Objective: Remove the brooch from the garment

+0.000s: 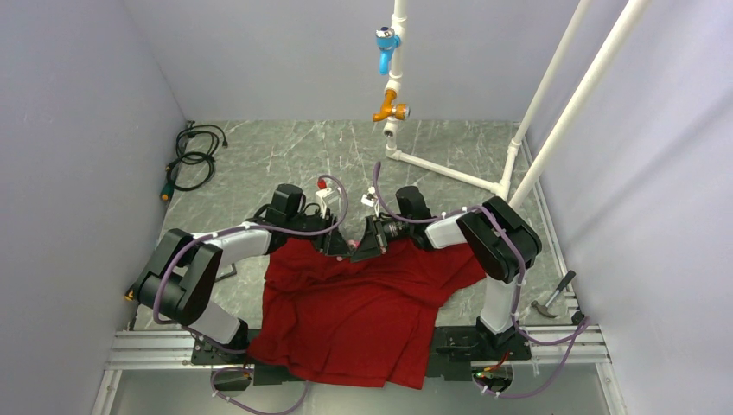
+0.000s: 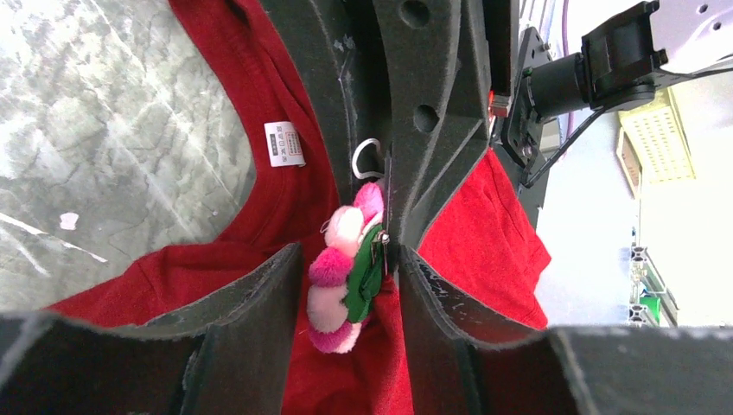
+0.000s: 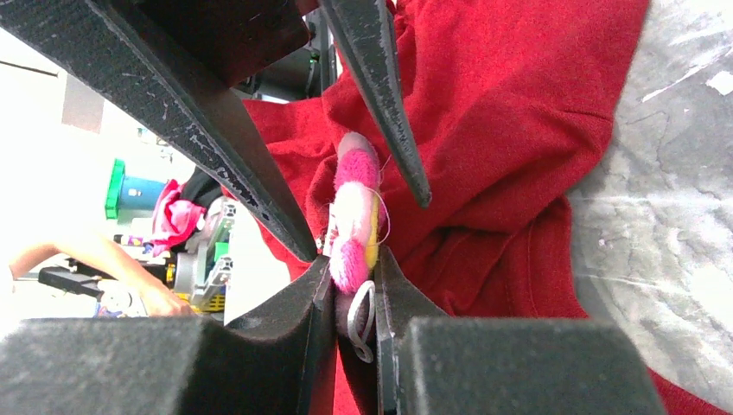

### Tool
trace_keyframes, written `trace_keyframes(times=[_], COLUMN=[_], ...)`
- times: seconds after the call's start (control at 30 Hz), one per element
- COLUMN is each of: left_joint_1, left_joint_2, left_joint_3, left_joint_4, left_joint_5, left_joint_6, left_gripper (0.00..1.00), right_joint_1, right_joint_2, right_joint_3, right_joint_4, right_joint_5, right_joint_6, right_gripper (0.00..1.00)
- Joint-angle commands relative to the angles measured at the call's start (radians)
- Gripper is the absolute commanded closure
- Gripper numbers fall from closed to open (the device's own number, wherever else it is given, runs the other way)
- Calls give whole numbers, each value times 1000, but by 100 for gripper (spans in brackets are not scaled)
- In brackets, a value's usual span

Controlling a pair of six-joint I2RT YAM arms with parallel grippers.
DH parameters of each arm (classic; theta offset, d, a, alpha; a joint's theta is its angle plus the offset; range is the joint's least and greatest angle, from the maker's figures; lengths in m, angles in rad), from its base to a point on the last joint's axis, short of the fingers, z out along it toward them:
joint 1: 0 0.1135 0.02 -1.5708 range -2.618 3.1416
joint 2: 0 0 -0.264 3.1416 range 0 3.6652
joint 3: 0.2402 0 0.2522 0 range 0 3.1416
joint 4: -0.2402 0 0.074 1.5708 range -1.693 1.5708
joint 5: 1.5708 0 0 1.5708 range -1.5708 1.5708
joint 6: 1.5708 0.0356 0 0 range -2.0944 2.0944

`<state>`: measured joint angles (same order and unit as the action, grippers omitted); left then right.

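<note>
The red T-shirt garment (image 1: 363, 303) lies spread on the table, its collar at the far side. Its white label (image 2: 284, 143) shows inside the collar. The brooch (image 2: 341, 268) is a fluffy pink and white piece with a green backing and a metal clip, sitting at the collar (image 1: 353, 245). My left gripper (image 2: 350, 259) is open, one jaw on each side of the brooch. My right gripper (image 3: 350, 264) comes from the opposite side and is shut on the brooch's (image 3: 354, 216) end and its white cord loop. Both grippers meet over the collar in the top view.
Black cables (image 1: 192, 160) lie at the back left. A white pipe frame (image 1: 449, 173) with blue and orange taps (image 1: 386, 47) stands at the back right. A hammer (image 1: 553, 294) lies at the right edge. An aluminium rail (image 1: 130, 350) runs along the near edge.
</note>
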<state>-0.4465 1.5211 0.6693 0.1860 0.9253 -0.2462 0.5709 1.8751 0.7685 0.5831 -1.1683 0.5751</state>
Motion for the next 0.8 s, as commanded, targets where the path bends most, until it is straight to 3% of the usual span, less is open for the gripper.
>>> trace_keyframes(times=[0.0,0.23,0.37,0.5,0.77], left_joint_1=[-18,-18,-18,-17,4], left_joint_2=[-12,-1,6,10,-15], left_joint_3=[28,27,33,37,7], left_joint_4=[-24,-22,-29,-31,22], left_joint_5=[-12,-16,-16,-6,49], left_joint_6=[53,45,45,44,20], left_gripper=[52,72,78,76,57], right_joint_1=[-3,-3,-3,-3,-5], right_joint_2=[-45,-57,-57,-56,-48], right_joint_3=[-10,-21,-22,-20,-10], right_joint_4=[59,68,67,60,33], right_joint_5=[-12,-14,-13,-9,0], right_joint_6=[-20,-20,-21,-26,-45], right_gripper=[100,100,100,100,100])
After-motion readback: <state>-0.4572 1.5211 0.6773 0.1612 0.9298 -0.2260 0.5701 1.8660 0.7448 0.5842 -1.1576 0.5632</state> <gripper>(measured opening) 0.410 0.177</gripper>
